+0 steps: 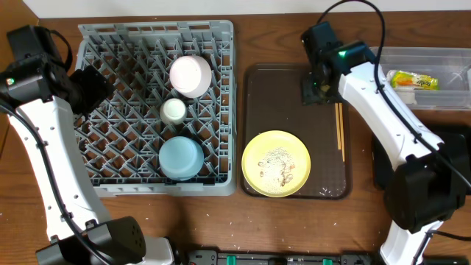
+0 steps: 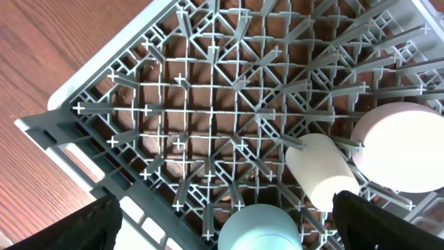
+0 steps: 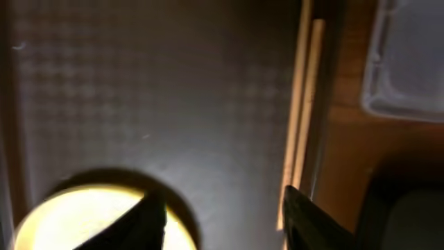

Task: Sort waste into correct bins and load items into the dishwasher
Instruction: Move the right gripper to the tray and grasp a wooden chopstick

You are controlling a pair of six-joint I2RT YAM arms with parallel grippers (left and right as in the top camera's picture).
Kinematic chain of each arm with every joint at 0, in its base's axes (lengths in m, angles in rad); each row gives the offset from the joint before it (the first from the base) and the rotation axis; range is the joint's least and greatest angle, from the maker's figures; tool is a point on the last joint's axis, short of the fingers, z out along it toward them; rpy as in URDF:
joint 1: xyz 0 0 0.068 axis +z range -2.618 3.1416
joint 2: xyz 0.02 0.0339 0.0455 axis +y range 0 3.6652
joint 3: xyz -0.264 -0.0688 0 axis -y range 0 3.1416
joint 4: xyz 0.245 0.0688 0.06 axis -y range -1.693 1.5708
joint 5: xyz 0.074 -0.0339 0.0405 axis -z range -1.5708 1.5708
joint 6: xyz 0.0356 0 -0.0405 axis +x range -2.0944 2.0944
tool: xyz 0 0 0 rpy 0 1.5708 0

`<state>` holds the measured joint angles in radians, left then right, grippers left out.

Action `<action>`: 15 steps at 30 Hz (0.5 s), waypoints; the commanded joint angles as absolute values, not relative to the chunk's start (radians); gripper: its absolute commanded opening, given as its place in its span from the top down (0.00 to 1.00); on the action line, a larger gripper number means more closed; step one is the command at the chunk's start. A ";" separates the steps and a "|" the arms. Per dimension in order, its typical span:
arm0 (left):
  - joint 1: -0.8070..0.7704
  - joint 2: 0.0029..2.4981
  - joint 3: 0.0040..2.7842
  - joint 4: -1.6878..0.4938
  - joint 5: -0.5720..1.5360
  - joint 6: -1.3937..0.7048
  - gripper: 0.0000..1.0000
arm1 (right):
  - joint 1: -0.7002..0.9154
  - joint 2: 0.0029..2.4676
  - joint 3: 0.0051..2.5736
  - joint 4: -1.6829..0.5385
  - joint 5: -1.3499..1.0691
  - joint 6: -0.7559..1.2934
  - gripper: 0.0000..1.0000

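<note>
1. At the far left of the overhead frame, the left gripper (image 1: 88, 85) hangs over the left edge of the dish rack (image 1: 147, 29). In the left wrist view its two fingers (image 2: 90, 222) stand wide apart at the bottom corners, released, with nothing between them.
2. The grey rack fills the left half of the wooden table (image 1: 294, 221). Three items stand in it in one column: the white bowl (image 1: 190, 76) on top, the small white cup (image 1: 174, 110) in the middle and the light blue bowl (image 1: 181, 157) at the bottom.
3. Just right of the rack lies the brown tray (image 1: 294, 96). On its lower part sits the yellow plate (image 1: 254, 163), with pale crumbs (image 1: 280, 168) on it.
4. The chopsticks (image 1: 339, 129) lie together along the right edge of the tray.
5. The right gripper (image 1: 318, 88) is low over the upper right of the tray. In the right wrist view its fingers (image 3: 149, 222) are partly apart and clamp nothing. The near ends of the chopsticks reach the finger on the right of the frame; I cannot tell if they touch.
6. At the upper right stands the clear tub (image 1: 419, 51), with the snack packet (image 1: 412, 79) inside.
7. Below it the black bin (image 1: 379, 165) is mostly hidden by the right arm.
</note>
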<state>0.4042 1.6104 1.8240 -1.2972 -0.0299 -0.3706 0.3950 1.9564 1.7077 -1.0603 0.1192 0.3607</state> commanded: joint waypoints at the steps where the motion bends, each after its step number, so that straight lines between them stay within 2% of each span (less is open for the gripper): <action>1: 0.408 1.613 1.832 -1.298 -0.038 -0.379 0.02 | 0.367 1.957 1.592 -0.986 0.172 0.405 0.60; 10: 0.408 1.613 1.832 -1.298 -0.038 -0.379 0.02 | 0.319 1.967 1.460 -0.838 0.123 0.384 0.55; 15: 0.408 1.613 1.832 -1.298 -0.038 -0.379 0.02 | 0.308 1.997 1.458 -0.830 0.112 0.381 0.58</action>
<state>0.4042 1.6104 1.8240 -1.2972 -0.0299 -0.3702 0.3191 1.9579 1.4643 -0.8356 0.1230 0.3862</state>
